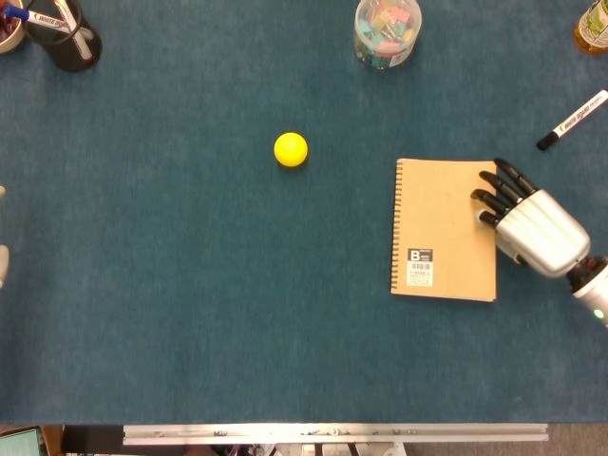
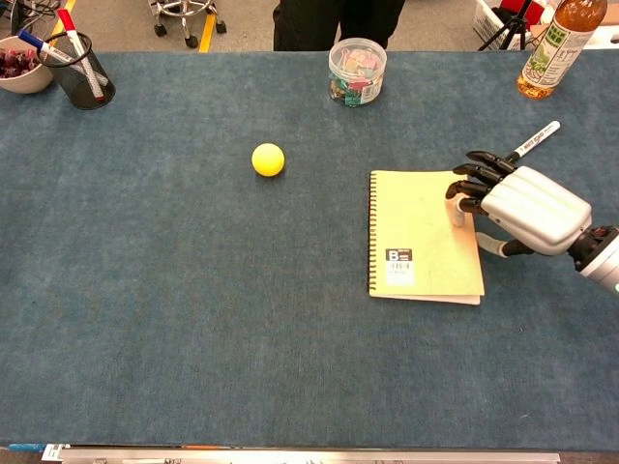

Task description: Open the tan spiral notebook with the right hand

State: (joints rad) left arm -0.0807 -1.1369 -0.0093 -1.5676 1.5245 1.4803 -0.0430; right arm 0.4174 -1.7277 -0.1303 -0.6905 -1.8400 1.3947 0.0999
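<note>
The tan spiral notebook (image 1: 445,230) (image 2: 426,232) lies on the blue table, its cover slightly raised at the right, spiral at its left, barcode label near its lower left. My right hand (image 1: 527,223) (image 2: 517,203) is at the notebook's right edge. Its dark fingers (image 1: 494,190) rest curled on the cover's upper right part, and the thumb (image 2: 495,247) lies beside the edge. It holds nothing that I can see. A pale sliver at the left border of the head view may be my left hand (image 1: 3,266); its state is not readable.
A yellow ball (image 1: 291,149) sits left of the notebook. A black marker (image 1: 572,121) lies behind the right hand. At the back stand a jar of clips (image 1: 387,31), a bottle (image 2: 553,46), a pen cup (image 2: 81,68) and a bowl (image 2: 24,63).
</note>
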